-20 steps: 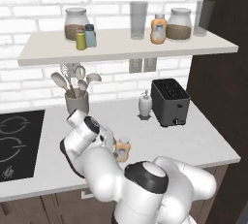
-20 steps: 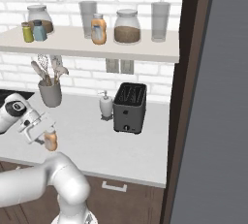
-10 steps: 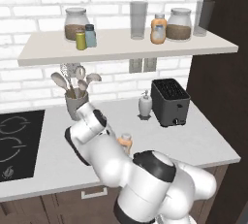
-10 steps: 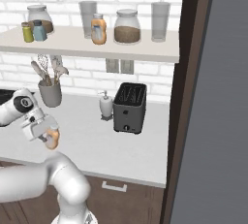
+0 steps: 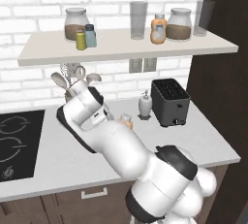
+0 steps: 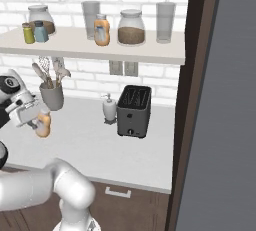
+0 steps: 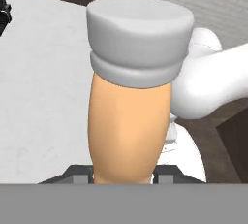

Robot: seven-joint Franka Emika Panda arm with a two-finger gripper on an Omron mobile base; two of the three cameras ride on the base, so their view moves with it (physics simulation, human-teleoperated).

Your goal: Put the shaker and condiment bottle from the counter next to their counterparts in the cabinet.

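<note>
My gripper (image 6: pixel 35 121) is shut on the orange condiment bottle (image 6: pixel 43 124), holding it upright above the pale counter (image 6: pixel 100 147) in front of the utensil pot. In the hand view the condiment bottle (image 7: pixel 128 121) rises between my gripper (image 7: pixel 123 173), grey cap on top. From the left, the condiment bottle (image 5: pixel 126 120) peeks out behind my arm. On the cabinet shelf (image 5: pixel 126 48) the yellow-green shaker (image 5: pixel 81 40) stands beside the teal-blue shaker (image 5: pixel 90 36). The twin orange bottle (image 5: pixel 158 29) stands further right on the shelf.
A black toaster (image 5: pixel 169 102) and a soap dispenser (image 5: pixel 145 105) stand on the counter's right. The utensil pot (image 6: pixel 51 95) is just behind my hand. A black cooktop (image 5: pixel 14 145) lies left. Glass jars (image 6: pixel 131 27) and tumblers (image 6: pixel 91 19) share the shelf. A dark tall panel (image 6: pixel 220 100) bounds the right.
The gripper has shut on the condiment bottle and lifted it off the counter, moving up and slightly toward the utensil pot.
</note>
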